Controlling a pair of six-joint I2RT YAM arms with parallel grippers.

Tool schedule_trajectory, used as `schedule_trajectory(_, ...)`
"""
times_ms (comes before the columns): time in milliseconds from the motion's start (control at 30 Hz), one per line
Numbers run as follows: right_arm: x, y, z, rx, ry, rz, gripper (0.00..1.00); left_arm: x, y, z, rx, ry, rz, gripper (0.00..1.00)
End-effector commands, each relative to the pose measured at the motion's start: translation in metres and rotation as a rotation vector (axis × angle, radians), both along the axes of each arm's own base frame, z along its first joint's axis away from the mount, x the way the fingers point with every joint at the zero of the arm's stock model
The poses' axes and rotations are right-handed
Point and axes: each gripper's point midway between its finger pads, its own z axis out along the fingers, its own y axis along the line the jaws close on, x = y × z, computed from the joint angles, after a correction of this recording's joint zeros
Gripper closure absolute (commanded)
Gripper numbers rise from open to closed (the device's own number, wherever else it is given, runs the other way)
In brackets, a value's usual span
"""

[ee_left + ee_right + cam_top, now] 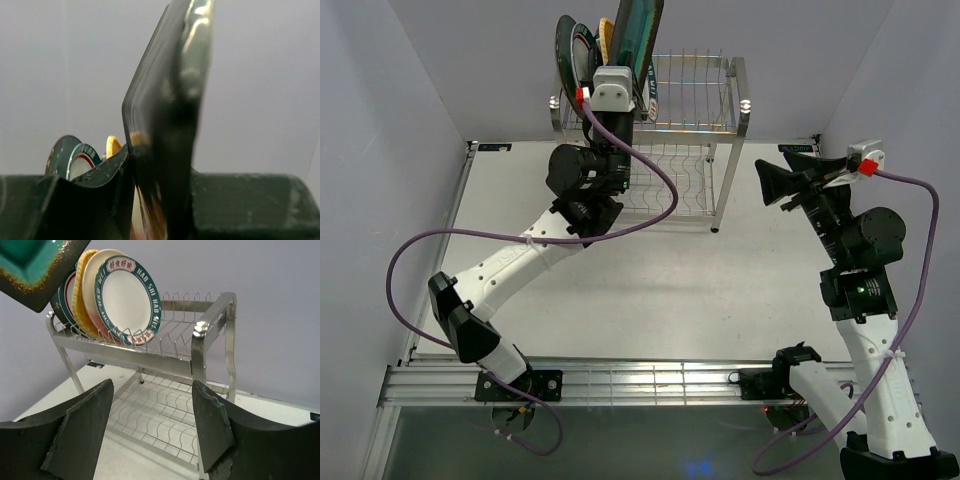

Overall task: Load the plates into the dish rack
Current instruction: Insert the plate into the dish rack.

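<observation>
Top external view: the left gripper [623, 68] is raised over the left end of the dish rack [705, 100], which stands at the far edge of the table [650, 300]. Its fingers [100, 185] are closed on the lower edge of the green square plate [642, 35], which is held nearly upright, above the upper shelf and not yet in a slot. Below it, several plates stand upright in the left slots of that shelf. Among them are an orange woven plate [80, 295] and, on the right of the row, a white plate with teal rim [127, 295]. The slots to the right of the white plate are free, and the lower shelf carries nothing that I can see.

Near the right edge of the table the right gripper [767, 183] hangs with its fingers apart and nothing between them, pointing toward the rack.

I judge the step in hand is placing the green plate. The next move calls for lining its edge with a free slot beside the white plate, lowering it between the wires without knocking its neighbours, then letting go.
</observation>
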Motion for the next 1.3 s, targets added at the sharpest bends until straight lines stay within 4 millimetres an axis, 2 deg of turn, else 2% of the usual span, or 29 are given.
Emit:
schedule_trajectory(0, -0.012, -0.004, 0.001, -0.08, -0.039, -0.021, 0.29, -0.039, 0.034, 0.052, -0.142, -0.091, -0.073, 1.0)
schedule_trajectory(233, -0.023, -0.014, -0.017, -0.139, -0.025, -0.069, 0.23, -0.026, 0.031, 0.04, -0.155, -0.035, -0.035, 1.0)
schedule_trajectory(333, -0.025, -0.016, -0.024, -0.158, -0.013, -0.078, 0.16, -0.023, 0.029, 0.042, -0.172, -0.027, -0.037, 1.0)
schedule_trajectory(433, -0.027, -0.02, -0.032, -0.173, -0.015, -0.1, 0.02, -0.022, 0.025, 0.045, -0.188, -0.022, -0.062, 1.0)
schedule_trajectory(467, -0.03, -0.02, -0.032, -0.18, -0.026, -0.102, 0.1, -0.021, 0.024, 0.046, -0.197, -0.018, -0.071, 1.0)
schedule_trajectory(500, -0.03, -0.021, -0.035, -0.199, -0.031, -0.108, 0.1, -0.019, 0.023, 0.046, -0.203, -0.013, -0.071, 1.0)
schedule_trajectory(733, -0.036, -0.029, -0.048, -0.206, -0.056, -0.15, 0.1, -0.009, 0.016, 0.04, -0.233, 0.019, -0.066, 1.0)
schedule_trajectory(833, -0.037, -0.031, -0.045, -0.201, -0.065, -0.162, 0.1, -0.005, 0.017, 0.042, -0.255, 0.032, -0.05, 1.0)
schedule_trajectory(1100, -0.036, -0.033, -0.047, -0.196, -0.06, -0.182, 0.1, 0.013, 0.006, 0.021, -0.282, 0.095, -0.01, 1.0)
schedule_trajectory(1267, -0.035, -0.032, -0.048, -0.194, -0.054, -0.179, 0.1, 0.021, -0.002, 0.019, -0.269, 0.099, 0.006, 1.0)
